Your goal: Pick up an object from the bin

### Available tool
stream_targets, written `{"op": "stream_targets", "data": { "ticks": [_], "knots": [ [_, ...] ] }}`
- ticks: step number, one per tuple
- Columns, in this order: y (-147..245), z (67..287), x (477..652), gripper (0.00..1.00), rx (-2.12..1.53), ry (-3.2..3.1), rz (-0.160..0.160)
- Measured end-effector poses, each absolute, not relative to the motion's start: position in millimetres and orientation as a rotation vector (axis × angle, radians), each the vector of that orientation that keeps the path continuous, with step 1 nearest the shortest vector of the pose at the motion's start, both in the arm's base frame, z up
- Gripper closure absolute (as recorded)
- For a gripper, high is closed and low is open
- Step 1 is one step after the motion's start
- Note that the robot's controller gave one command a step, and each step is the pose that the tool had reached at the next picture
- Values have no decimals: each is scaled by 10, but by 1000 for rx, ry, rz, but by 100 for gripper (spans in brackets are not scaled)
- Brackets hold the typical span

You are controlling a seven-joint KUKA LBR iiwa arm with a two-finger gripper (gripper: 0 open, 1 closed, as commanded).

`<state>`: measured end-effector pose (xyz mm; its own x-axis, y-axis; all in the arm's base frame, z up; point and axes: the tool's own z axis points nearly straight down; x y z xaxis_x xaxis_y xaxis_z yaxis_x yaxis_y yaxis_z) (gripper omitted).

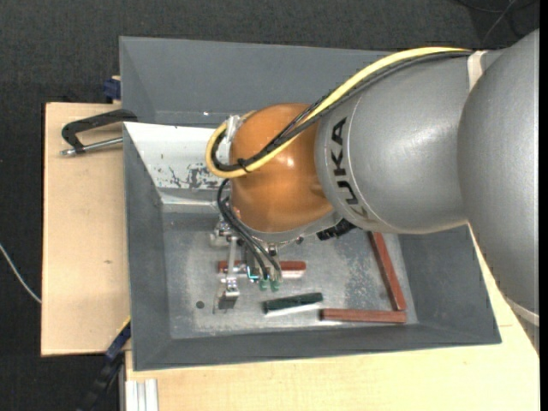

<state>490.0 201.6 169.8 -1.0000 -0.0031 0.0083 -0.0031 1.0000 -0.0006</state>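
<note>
1. Left of centre on the floor of the bin [175, 272], the fingers [229, 291] stand low and parted, with nothing visibly held. They should stay that wide until they are fully down.
2. A red-and-white bar [291, 269] lies flat across the gap between them, partly hidden by the metal finger hardware. It seems the likeliest target, so centre over its narrow width before closing.
3. A dark pen-like stick [293, 302] lies near, toward the front wall; a straight lift should avoid nudging it.
4. The red-brown L-shaped strip [390, 272] lies well apart and is no hindrance.
</note>
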Motion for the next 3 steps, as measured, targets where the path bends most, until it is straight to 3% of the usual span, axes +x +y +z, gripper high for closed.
{"op": "stream_targets", "data": {
  "ticks": [1, 2, 3],
  "knots": [
    [2006, 1742, 4923, 0, 0, -3142, -2],
    [1625, 1309, 5216, 0, -69, -3144, -5],
    [1327, 964, 5336, 0, -67, -3138, 3]
  ]
}}
